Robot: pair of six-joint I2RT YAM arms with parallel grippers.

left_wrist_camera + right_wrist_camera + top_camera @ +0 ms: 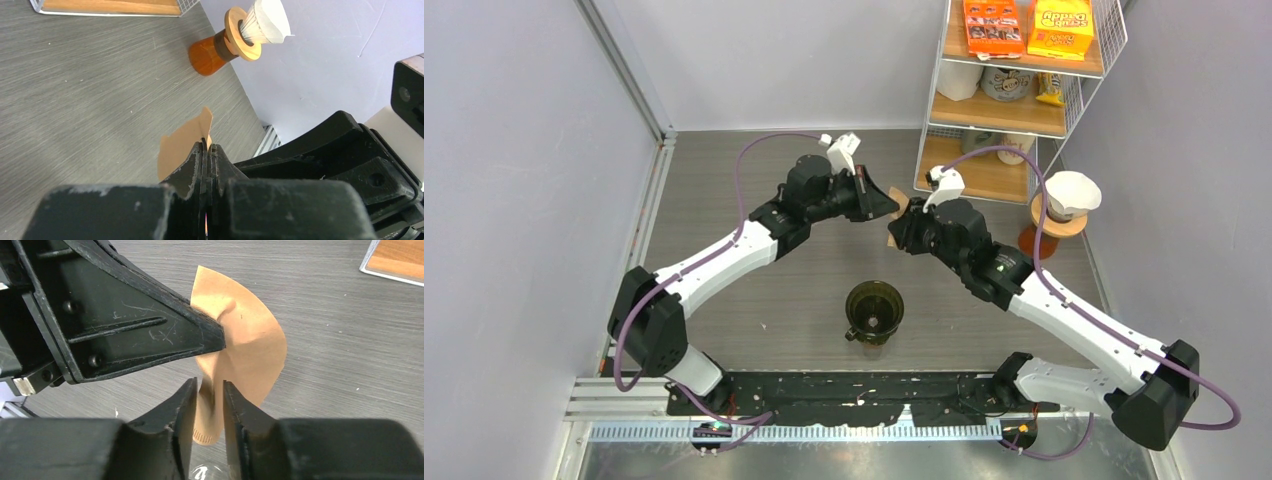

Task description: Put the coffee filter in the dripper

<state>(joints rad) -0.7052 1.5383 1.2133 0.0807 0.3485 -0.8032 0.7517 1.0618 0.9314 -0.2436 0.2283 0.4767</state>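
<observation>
While the filter (250,345) hung in the air over the table (754,250), it was caught between the two grippers, a brown paper fan with a crease near its upper edge. The left gripper (206,146) had its fingers pressed together on that edge. The paper was nipped in the seam between them and stuck out past the tips. The right gripper (209,392) met it from the other side with its fingers a little apart. The filter's narrow end lay in the gap between them, and whether the pads touched the paper could not be told.

From the top view both arms reached in toward the middle of the table, their tips almost meeting at the filter. The dripper (852,305), a dark glass one, stood upright on the table nearer the arm bases, well apart from the filter and roughly midway between the arms.

At the far right an amber carafe (207,55) stood on the table close to the wall, with a wooden collar and a white filter (267,20) seated in its top. Just beside it rose a wire shelf (1014,110) with wooden boards, and two orange boxes (1024,28) lay on its top board.
</observation>
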